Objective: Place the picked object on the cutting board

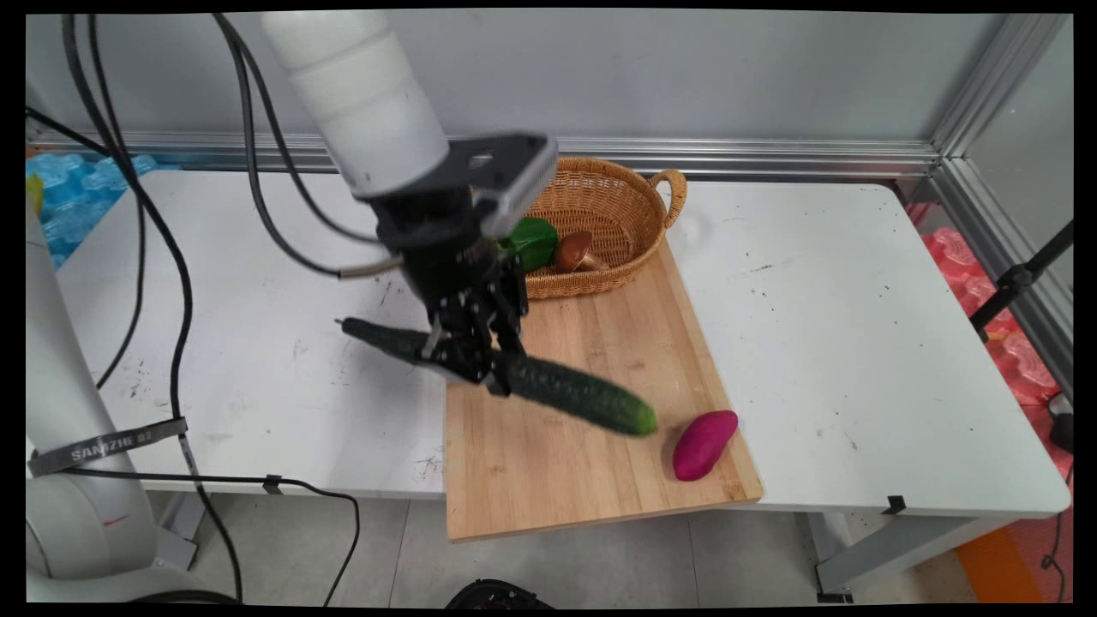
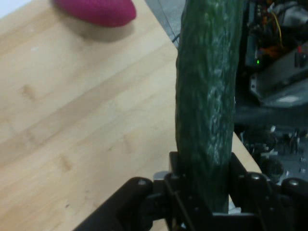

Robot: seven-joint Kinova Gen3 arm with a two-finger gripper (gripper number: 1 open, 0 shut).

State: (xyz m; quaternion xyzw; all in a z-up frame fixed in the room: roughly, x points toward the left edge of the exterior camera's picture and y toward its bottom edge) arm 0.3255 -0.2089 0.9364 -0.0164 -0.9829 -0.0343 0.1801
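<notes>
The gripper (image 1: pixel 480 364) is clamped around the middle of a cucumber (image 1: pixel 548 390), carried clear above the wooden cutting board (image 1: pixel 548 480), its long axis running crosswise to the fingers, lower end tilted toward the purple sweet potato (image 1: pixel 704 444) at the board's right edge.

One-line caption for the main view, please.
Gripper holds a cucumber above a wooden cutting board, purple sweet potato nearby.
</notes>
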